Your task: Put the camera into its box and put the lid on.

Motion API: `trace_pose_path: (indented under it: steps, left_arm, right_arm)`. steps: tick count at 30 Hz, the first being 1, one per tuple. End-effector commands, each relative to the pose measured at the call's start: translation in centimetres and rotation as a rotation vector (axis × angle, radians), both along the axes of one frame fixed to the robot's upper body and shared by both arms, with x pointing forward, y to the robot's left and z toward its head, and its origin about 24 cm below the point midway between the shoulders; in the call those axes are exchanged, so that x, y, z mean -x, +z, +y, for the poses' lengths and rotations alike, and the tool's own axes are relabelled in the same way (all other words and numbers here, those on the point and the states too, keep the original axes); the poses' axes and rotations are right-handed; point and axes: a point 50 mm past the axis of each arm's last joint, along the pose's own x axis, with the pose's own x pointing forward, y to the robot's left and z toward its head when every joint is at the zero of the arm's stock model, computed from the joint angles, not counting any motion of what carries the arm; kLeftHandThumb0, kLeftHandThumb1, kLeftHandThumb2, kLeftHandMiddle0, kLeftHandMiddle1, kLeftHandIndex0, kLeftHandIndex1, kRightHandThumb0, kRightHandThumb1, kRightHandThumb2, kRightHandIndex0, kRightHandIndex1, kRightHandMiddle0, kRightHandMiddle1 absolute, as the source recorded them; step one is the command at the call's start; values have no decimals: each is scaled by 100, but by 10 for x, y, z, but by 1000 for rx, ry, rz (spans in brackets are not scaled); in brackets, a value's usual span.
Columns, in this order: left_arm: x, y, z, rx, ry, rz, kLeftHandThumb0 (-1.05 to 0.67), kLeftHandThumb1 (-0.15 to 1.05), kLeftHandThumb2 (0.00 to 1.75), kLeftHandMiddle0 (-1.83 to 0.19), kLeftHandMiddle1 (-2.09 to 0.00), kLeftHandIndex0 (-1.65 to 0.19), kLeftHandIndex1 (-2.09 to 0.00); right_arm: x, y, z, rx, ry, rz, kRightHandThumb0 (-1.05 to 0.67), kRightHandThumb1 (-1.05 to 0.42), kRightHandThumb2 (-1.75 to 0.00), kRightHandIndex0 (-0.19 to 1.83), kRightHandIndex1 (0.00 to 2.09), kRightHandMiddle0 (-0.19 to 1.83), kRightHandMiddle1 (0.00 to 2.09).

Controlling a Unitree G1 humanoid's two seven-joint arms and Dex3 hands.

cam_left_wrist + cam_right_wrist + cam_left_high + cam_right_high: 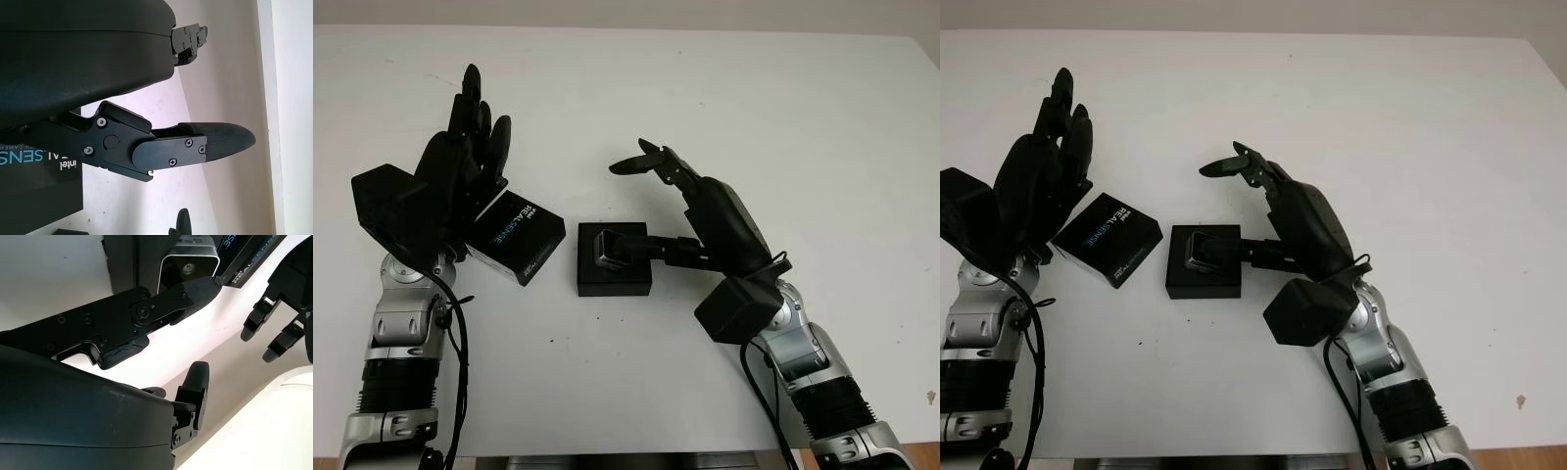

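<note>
Nearest the head camera, both forearms rise from the bottom edge onto the white desk (pixel 822 127). Between them sits the open black box (pixel 613 260), and the camera (pixel 608 247) lies inside it, silver-edged, its long axis running roughly away from the robot. One finger (pixel 195 289) of the right robot hand (pixel 700 211) reaches in from the right and ends at the camera's side; whether it touches cannot be told. That hand's other fingers arch upward clear of the box, so it grips nothing and counts as open.

Just left of the box, close beside it but apart, the lid (pixel 516 236) with its blue lettering lies flat and skewed, one corner pointing toward the box. The left robot hand (pixel 460 171) is raised above the lid's far-left edge, fingers pointing up and away, open and holding nothing.

The camera step looks done, and the lid remains. The left robot hand is clearly nearer the lid, which must travel right onto the box and turn to square with it; the right robot hand's finger first has to leave the box.
</note>
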Motion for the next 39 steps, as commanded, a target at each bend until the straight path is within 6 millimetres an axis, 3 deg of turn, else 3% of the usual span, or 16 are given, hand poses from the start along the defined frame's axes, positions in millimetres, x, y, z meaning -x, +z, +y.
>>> trace_pose_path:
  steps: [1,19,24,31,39]
  left_arm:
    - [0,3,3,-17,7,-13,-79,105,54,19,0,19,0]
    - [-1,5,1,-29,6,-10,-80,105,55,19,0,19,0]
    - [-1,4,0,-9,3,-9,-79,105,54,19,0,19,0]
    - [-3,3,0,11,11,2,-78,105,49,19,0,19,0]
    - [-1,2,0,16,8,1,-78,105,50,19,0,19,0]
  right_arm:
    - [4,3,-3,30,6,-8,-73,-92,-5,24,17,5,107]
    - [40,23,-6,283,24,-136,-90,-93,-6,26,14,18,87]
    - [40,15,-4,253,-21,-145,-84,-91,-5,28,14,19,87]
    - [28,-5,4,185,-122,-146,-80,-96,-6,35,18,19,107]
    - [20,-9,8,125,-130,-105,-75,-93,-5,33,22,13,120]
